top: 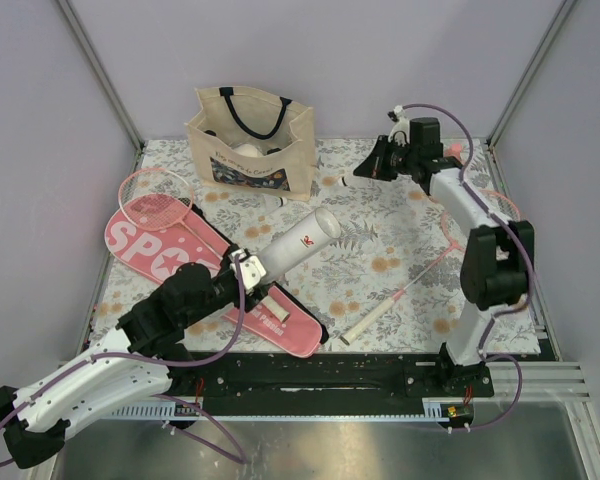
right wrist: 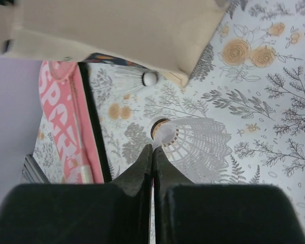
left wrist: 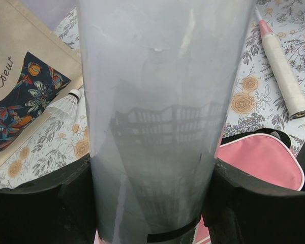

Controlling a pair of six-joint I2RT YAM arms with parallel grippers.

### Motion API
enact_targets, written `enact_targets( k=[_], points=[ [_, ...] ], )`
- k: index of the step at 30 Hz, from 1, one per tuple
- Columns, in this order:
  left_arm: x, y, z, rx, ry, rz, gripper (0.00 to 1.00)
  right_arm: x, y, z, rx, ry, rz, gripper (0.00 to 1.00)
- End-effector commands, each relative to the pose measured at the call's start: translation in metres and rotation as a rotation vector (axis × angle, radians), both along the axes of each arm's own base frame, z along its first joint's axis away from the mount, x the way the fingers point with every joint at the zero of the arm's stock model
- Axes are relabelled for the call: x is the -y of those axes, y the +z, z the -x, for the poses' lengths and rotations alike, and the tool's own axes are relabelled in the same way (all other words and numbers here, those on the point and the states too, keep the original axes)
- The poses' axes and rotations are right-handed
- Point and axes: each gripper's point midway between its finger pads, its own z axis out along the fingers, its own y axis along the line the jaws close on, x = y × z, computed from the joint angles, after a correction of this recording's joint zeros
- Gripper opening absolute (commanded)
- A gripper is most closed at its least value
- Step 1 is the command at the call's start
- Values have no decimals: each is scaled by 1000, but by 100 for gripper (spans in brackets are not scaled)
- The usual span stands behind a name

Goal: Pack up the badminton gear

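My left gripper [top: 252, 268] is shut on the lower end of the long white tube [top: 298, 244], which points its open mouth up toward the table's middle. The tube fills the left wrist view [left wrist: 157, 101] between both fingers [left wrist: 40, 203]. My right gripper [right wrist: 153, 150] is shut on the skirt edge of a white shuttlecock [right wrist: 201, 145], held above the cloth at the back [top: 354, 180]. A second shuttlecock [right wrist: 137, 79] lies by the tote's corner and shows in the left wrist view [left wrist: 66, 104]. The pink SPORT case [top: 185, 262] lies left, one racket [top: 155, 198] on it. The other racket [top: 380, 312] lies right.
The beige tote [top: 250, 140] with dark straps stands open at the back left, with things inside. The floral cloth [top: 380, 250] covers the table. The right arm's forearm reaches over the second racket's head. Metal frame posts rise at the back corners.
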Motion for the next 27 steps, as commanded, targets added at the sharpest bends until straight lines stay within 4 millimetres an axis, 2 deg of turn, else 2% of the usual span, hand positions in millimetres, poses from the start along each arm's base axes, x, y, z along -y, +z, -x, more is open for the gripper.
enact_targets(
  k=[1,5,7,13,19,27],
  points=[
    [0,18,-9,41,45,53,56,12,110,44,249,-9,-29,0],
    [0,13,-11,30,56,27,56,19,161,96,373,-3,-45,0],
    [-1,10,-13,27,62,11,56,20,178,124,425,11,-48,0],
    [0,6,-16,13,70,-17,55,7,210,197,515,120,-104,0],
    [1,5,-15,8,64,-19,55,-12,218,243,511,263,-134,0],
    [3,3,-14,3,52,-22,55,-38,194,272,423,412,-130,0]
  ],
)
